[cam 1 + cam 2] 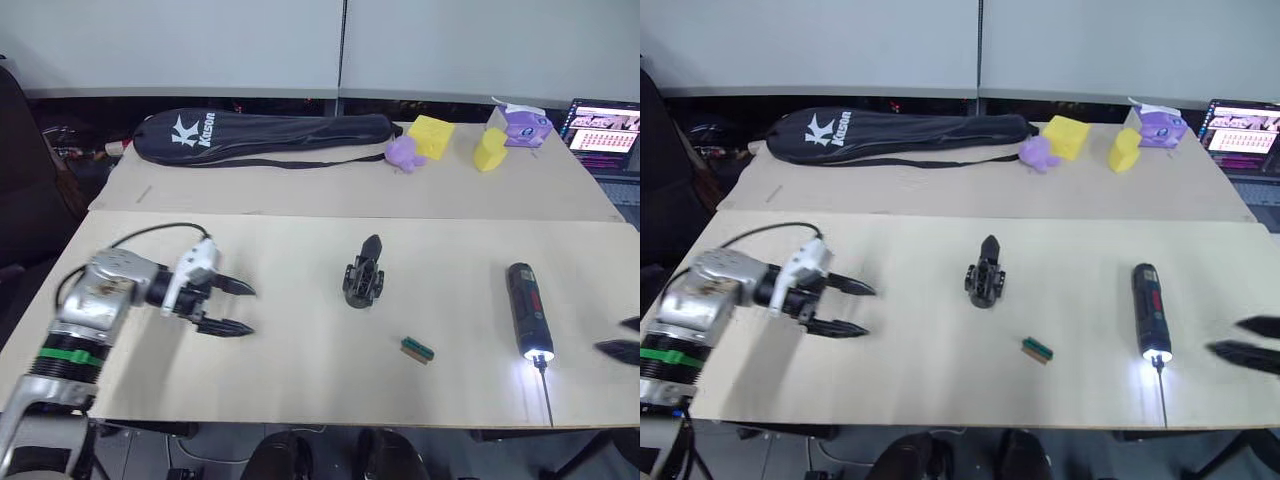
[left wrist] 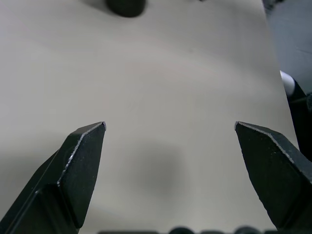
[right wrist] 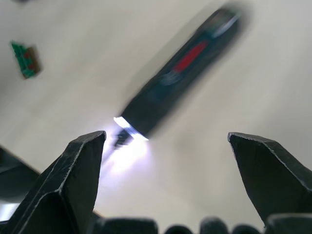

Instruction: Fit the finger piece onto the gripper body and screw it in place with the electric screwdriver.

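The gripper body, a small black blocky assembly, stands mid-table. The finger piece, a pointed black fin, rises from its top. To the right the electric screwdriver lies flat with its tip light on and its thin bit pointing at the front edge. My left gripper hovers open over the table, well left of the body, holding nothing. At the right edge my right gripper is open, just right of the screwdriver's lit end. The right wrist view shows the screwdriver ahead of that gripper.
A small green block lies between the body and the screwdriver. At the back are a long black racket bag, yellow and purple toys and a laptop. The table's front edge is close.
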Available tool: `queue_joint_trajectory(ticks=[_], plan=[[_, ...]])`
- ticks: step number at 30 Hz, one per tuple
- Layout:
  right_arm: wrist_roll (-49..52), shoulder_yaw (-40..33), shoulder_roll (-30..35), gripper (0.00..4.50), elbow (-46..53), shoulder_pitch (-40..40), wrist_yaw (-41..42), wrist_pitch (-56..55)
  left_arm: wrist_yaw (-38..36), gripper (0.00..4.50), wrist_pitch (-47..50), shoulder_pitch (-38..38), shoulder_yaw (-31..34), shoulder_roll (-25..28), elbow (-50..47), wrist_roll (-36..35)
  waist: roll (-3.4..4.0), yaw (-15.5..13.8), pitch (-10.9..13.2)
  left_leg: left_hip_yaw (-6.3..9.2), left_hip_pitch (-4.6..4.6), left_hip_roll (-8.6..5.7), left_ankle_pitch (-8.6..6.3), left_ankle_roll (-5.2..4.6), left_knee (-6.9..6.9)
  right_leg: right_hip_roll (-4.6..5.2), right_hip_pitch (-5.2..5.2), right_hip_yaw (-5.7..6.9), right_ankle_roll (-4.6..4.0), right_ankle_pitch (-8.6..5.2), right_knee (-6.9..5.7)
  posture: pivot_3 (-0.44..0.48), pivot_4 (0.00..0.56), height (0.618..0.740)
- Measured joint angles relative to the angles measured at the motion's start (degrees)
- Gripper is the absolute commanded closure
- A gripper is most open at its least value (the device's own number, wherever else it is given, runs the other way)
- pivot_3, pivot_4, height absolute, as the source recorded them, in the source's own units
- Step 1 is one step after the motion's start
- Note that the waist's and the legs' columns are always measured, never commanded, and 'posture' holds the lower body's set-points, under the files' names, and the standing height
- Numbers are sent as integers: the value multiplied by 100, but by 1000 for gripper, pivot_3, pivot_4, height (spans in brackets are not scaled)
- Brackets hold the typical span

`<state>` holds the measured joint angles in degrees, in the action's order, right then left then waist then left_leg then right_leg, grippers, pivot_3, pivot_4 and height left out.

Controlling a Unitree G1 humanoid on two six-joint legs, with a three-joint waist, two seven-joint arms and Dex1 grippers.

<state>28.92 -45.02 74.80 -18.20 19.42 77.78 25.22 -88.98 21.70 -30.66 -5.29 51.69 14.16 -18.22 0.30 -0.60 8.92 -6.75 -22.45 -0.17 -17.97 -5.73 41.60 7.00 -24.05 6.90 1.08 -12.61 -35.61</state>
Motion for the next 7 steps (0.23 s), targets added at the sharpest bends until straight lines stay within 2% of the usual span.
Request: queue_joint_trajectory(ticks=[3,7], plan=[[-347,-367,-169,43,-540,150,271,-703,50,0,-193,-30,117,47,367,26,-1,-4,0,3,2,-1,-15,31,-5,19,-3,-9,-9,-1,-6,0,150,740],[-521,-334,-470,43,-859,-57,258,-1038,154,0,-372,-47,183,5,618,39,5,9,2,-2,2,-5,-6,21,-4,31,-8,-7,-58,25,-21,0,150,740]])
